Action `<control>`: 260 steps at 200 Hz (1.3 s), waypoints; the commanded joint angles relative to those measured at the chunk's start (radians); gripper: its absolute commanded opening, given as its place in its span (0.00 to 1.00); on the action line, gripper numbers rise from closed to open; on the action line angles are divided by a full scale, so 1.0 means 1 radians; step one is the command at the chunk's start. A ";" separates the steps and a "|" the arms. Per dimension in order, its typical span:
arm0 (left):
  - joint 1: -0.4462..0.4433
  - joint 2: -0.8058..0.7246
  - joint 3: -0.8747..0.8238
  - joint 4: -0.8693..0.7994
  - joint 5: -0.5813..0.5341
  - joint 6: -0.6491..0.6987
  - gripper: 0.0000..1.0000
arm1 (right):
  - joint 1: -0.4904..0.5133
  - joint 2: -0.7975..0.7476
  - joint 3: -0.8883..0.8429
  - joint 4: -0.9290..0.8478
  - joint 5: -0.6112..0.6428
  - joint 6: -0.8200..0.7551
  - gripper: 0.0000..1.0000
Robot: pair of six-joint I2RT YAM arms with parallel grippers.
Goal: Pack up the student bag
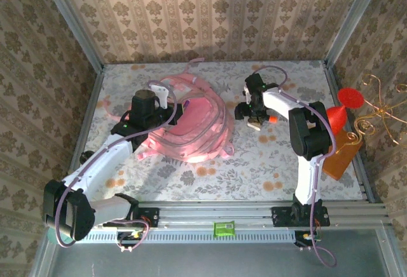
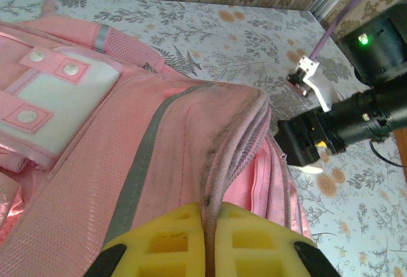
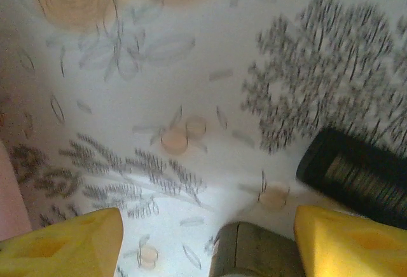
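A floral-print cloth covers the desk [image 1: 254, 162], which is closed in on three sides by walls of beige damask wallpaper [image 1: 216, 16] set between grey metal corner posts [image 1: 70, 20]. The pink student bag [image 1: 191, 121] lies slumped on the left-centre of the desk, its straps looped around it. The left claw [image 2: 210, 239] is pressed together on a raised fold of the bag's fabric beside a grey stripe. The right claw [image 3: 206, 242] hangs just over the cloth to the bag's right, its yellow fingers [image 3: 63, 245] spread wide. A small dark object [image 3: 254, 251] sits between them, and whether it touches them cannot be told. A brown block [image 1: 340, 153], a red cone [image 1: 337, 115] and a gold wire ornament [image 1: 381, 108] stand at the right edge. An aluminium rail [image 1: 254, 216] with a green tag [image 1: 224, 229] runs along the near side.
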 commanded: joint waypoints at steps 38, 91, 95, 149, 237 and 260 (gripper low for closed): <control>0.007 -0.013 0.019 0.078 0.013 0.014 0.00 | 0.027 -0.076 -0.083 -0.115 0.069 -0.010 0.73; 0.007 0.010 0.020 0.093 0.023 0.007 0.00 | 0.039 -0.083 -0.147 -0.095 0.101 -0.010 0.57; 0.007 0.012 0.022 0.093 0.026 0.006 0.00 | 0.039 -0.083 -0.148 -0.092 0.101 -0.009 0.52; 0.007 -0.001 0.028 0.081 0.030 0.003 0.00 | 0.051 -0.330 -0.238 0.005 0.047 0.053 0.33; -0.001 -0.019 0.049 0.136 0.060 -0.067 0.00 | 0.304 -0.415 -0.246 0.763 -0.332 0.669 0.41; -0.003 -0.019 0.065 0.168 0.074 -0.096 0.00 | 0.338 -0.319 -0.208 0.833 -0.284 0.775 0.41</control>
